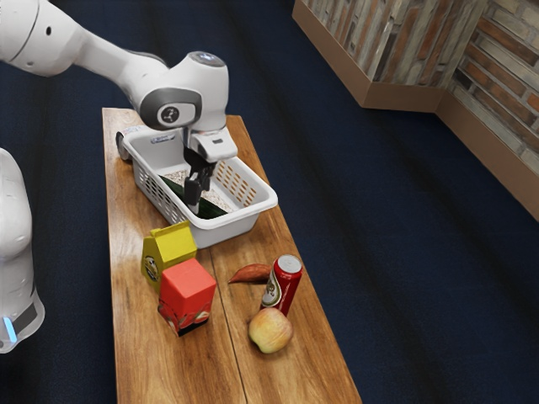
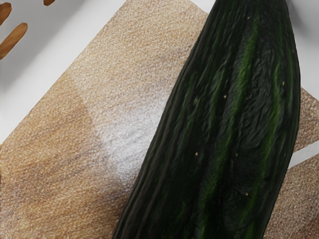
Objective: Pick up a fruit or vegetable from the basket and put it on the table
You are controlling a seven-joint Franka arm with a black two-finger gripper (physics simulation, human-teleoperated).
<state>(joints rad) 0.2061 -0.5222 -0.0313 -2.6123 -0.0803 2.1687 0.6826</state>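
Wrist view is showing a cucumber point(image 2: 219, 134) under the gripper point(image 1: 197, 197), looking stiff and heavy, needing a middle hold, but nobody can tell if it's gripped.

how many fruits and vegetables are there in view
3: a long dark green cucumber in the white plastic basket, plus a tapered reddish-orange sweet potato and a round yellow-red apple on the brown wooden table. The basket could hide more.

Place: is looking indoor, kind unclear
Wall point(image 1: 400, 50): brick is rising above skirting point(image 1: 404, 97)
Floor point(image 1: 413, 252): blue is surrounding the desk point(image 1: 143, 358)
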